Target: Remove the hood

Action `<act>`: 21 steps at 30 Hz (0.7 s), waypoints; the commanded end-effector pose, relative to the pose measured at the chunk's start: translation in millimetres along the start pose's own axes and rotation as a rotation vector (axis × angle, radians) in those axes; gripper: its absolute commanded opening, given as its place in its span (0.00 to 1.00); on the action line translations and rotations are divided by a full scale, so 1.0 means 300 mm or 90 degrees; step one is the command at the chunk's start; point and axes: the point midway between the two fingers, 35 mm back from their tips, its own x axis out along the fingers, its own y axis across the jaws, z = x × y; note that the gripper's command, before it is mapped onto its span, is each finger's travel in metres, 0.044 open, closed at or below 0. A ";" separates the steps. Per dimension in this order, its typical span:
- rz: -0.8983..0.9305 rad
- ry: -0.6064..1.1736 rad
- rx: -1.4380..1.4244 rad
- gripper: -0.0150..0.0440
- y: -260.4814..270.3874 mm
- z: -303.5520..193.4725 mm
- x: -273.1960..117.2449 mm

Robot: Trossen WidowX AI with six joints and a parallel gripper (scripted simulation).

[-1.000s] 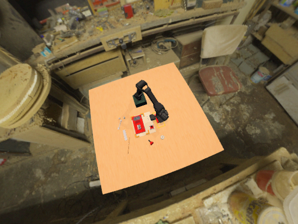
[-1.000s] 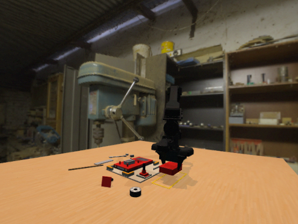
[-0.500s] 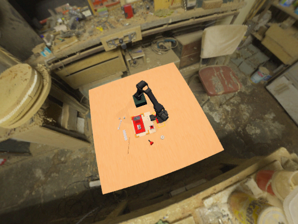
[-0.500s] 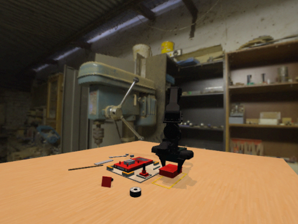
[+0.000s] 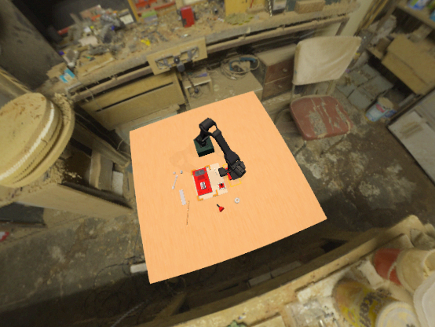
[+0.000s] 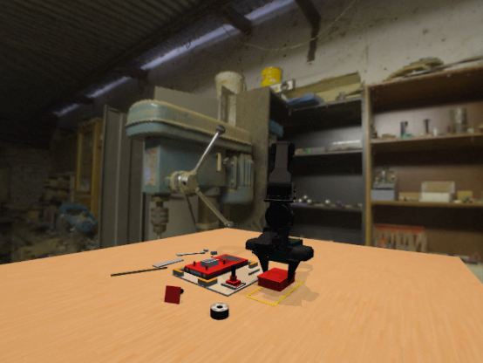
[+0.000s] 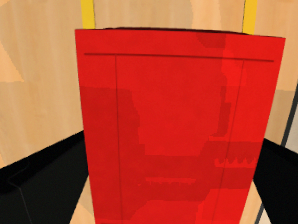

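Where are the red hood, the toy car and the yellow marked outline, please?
Red hood (image 6: 275, 278) (image 7: 175, 110): exterior, side; wrist, top face.
Toy car (image 5: 201, 178) (image 6: 227, 260): top and exterior, red body.
Yellow outline (image 6: 261, 301) (image 7: 88, 14): exterior and wrist, edge strip.
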 end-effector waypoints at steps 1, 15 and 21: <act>0.002 0.001 0.003 0.25 0.002 0.000 0.009; 0.002 0.001 0.003 0.25 0.002 -0.001 0.032; 0.002 0.001 0.003 0.25 0.002 -0.001 0.042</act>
